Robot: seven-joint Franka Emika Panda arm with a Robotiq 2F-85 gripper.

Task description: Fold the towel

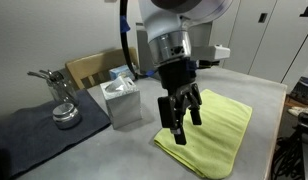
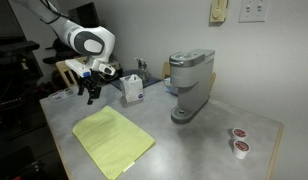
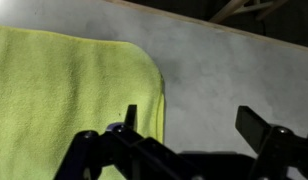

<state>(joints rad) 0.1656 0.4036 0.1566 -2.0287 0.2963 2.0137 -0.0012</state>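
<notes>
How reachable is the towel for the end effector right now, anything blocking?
Probably yes. The end effector hangs open over the towel, near its edge, with nothing between them. The tissue box stands off to the side, apart from the cloth, which lies flat and uncovered.

The towel (image 1: 214,135) is framed close and low in an exterior view, the towel (image 2: 112,140) from farther and higher in an exterior view; its corner is looked down upon from the wrist.
</notes>
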